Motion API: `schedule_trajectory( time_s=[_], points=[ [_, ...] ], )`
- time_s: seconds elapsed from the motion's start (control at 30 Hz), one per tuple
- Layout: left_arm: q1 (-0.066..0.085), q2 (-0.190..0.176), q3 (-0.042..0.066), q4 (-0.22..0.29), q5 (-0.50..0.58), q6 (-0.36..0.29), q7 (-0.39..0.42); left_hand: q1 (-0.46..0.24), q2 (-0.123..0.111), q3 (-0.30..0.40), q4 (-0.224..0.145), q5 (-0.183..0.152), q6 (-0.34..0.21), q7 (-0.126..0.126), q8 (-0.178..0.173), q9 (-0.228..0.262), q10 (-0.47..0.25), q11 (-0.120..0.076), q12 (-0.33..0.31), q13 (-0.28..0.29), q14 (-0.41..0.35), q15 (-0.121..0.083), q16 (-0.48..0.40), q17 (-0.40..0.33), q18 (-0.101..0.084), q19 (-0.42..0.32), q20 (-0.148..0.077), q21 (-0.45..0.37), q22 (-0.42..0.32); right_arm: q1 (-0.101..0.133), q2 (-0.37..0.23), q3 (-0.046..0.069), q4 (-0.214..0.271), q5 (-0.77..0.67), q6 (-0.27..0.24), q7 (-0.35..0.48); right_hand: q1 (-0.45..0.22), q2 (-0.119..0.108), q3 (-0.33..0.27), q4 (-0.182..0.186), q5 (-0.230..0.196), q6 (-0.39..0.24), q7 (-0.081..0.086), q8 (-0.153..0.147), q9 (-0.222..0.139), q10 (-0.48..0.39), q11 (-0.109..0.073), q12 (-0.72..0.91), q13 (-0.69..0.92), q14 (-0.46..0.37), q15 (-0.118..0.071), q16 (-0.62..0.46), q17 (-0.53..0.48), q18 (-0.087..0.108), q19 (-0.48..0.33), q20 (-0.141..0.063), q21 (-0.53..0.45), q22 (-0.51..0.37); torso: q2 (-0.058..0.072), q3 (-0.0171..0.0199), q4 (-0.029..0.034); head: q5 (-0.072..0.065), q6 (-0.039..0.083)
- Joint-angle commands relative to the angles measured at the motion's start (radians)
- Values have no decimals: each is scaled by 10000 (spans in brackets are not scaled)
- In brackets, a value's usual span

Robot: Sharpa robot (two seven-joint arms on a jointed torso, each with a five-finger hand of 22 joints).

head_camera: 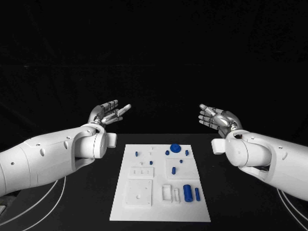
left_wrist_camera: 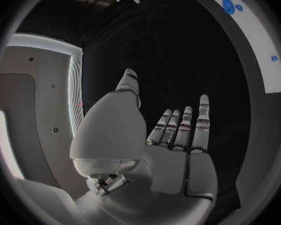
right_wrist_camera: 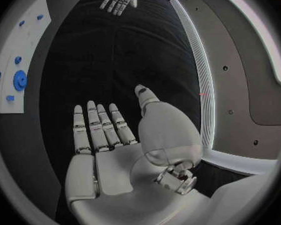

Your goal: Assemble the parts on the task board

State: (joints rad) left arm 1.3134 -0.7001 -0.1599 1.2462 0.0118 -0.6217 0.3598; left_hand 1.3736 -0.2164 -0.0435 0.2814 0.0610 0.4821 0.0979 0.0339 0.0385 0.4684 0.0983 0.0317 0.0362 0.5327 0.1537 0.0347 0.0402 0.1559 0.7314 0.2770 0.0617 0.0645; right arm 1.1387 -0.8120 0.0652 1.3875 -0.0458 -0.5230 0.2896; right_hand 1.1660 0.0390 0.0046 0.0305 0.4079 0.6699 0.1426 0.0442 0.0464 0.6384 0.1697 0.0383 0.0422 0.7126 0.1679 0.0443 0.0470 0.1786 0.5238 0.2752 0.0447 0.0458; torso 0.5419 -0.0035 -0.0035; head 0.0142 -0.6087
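The white task board lies in the middle of the black table, with small blue parts on it: a round blue piece near its far edge, a blue cylinder and a thin blue pin near its front right. My left hand is raised beyond the board's far left corner, fingers spread, holding nothing. My right hand is raised beyond the far right corner, also spread and empty. The left wrist view shows my left hand and the board; the right wrist view shows my right hand and the board.
White raised blocks and small white pieces sit on the board's front half. Black table surface surrounds the board on both sides. Thin white cables hang below my left arm.
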Motion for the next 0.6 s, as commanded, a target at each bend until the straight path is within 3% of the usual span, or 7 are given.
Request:
schedule_trajectory(
  time_s=[0.03,0.23,0.3,0.33,0.4,0.47,0.6],
  points=[
    [162,86,-90,-226,94,963,-720,500,-61,-15,138,62,215,4,64,24,204,13,67,21,231,61,76,25,244,262,71,60,37,113,-36,70,-260,-657,2049,-1464,601,-43,-56,-159,100,246,46,49,27,209,74,65,26,226,62,50,26,169,274,42,65,29,0,0,0,2,0],
    [205,100,-116,-279,97,1000,-754,493,-43,-13,136,48,231,16,66,25,206,25,66,21,204,63,76,24,241,253,70,61,36,254,-86,172,-550,-820,2688,-1975,1008,-115,-101,-543,-7,395,88,57,33,270,120,68,28,345,115,56,31,154,499,-18,80,41,0,0,0,2,0],
    [205,100,-116,-279,97,1000,-754,493,-43,-13,136,48,231,16,66,25,206,25,66,21,204,63,76,24,241,253,70,61,36,263,-89,179,-569,-830,2730,-2008,1170,-151,-28,-858,-33,515,116,58,37,392,154,72,33,485,154,59,34,-47,695,-178,90,48,0,0,0,2,0],
    [202,136,-116,-253,34,1244,-917,493,-40,-10,136,48,237,19,67,26,211,28,67,21,217,61,77,25,241,255,70,61,37,262,1,168,-958,-2838,2538,-1750,1179,-150,-6,-922,-37,533,125,56,36,400,165,72,33,493,167,58,33,-140,721,-242,90,49,-10,-36,-5,43,-128],
    [202,123,-116,-241,5,1205,-859,495,-11,12,133,50,269,51,70,28,263,57,70,24,290,66,82,29,244,294,67,67,41,262,48,168,-1009,-3523,2520,-1718,1198,-132,77,-1076,-42,558,158,61,39,457,201,75,35,634,210,63,38,-375,858,-415,102,55,-14,-33,3,45,-149],
    [201,91,-117,-210,-117,1166,-765,568,156,181,102,104,663,168,94,49,567,152,81,36,522,90,89,38,266,439,47,100,57,261,113,168,-1081,-4455,2504,-1655,1238,-163,295,-1299,-75,930,250,62,48,1047,283,103,60,1603,218,101,76,-629,1812,-688,153,105,-19,-42,11,53,-124],
    [202,54,-116,-157,-244,1176,-585,550,683,410,-341,95,1574,337,114,80,1736,348,131,97,2251,147,155,107,353,1159,-153,363,124,257,241,169,-1261,-5799,2462,-1587,1450,-178,527,-1493,-219,1778,182,117,89,2175,160,145,104,3213,46,182,148,-586,3508,-884,449,226,58,-57,130,2,-121]
  ],
)
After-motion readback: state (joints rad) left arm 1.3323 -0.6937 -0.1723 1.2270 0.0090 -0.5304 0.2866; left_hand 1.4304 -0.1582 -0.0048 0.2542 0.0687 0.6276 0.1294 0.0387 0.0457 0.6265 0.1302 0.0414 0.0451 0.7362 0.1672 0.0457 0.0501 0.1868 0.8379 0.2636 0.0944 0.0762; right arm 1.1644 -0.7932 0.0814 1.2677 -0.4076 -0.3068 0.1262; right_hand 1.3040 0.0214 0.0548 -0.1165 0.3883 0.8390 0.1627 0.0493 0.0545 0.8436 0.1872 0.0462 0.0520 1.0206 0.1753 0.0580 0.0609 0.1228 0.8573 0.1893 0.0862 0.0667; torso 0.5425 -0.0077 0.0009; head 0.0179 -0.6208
